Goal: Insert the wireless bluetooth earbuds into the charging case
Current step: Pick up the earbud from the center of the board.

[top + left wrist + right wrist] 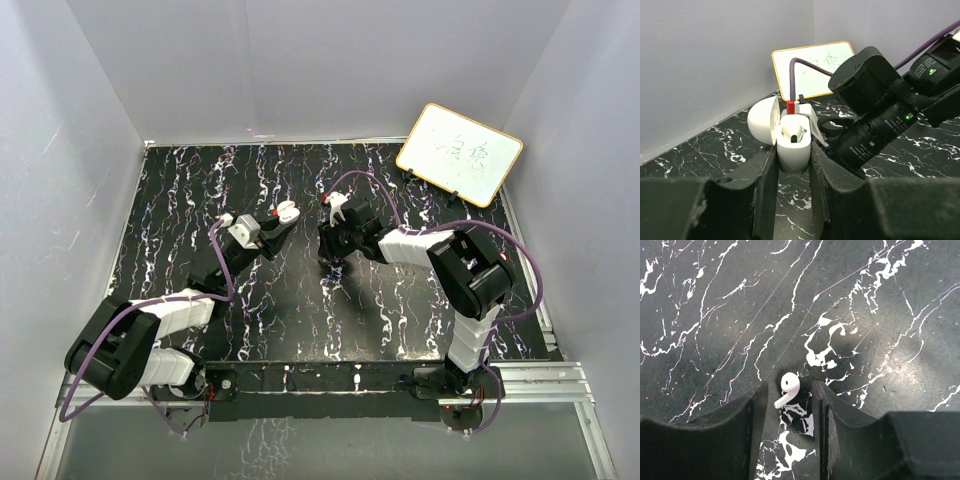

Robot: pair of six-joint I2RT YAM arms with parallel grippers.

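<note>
Whiteboard, scribbled, orange-framed, propped at 1 o'clock on black white-veined table; pale walls around; metal rail along 6 o'clock edge.

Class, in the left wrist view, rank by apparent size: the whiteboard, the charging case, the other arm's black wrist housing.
1. Black wrist housing.
2. Whiteboard and charging case: too alike to rank; the board stands farther back, partly hidden.
</note>
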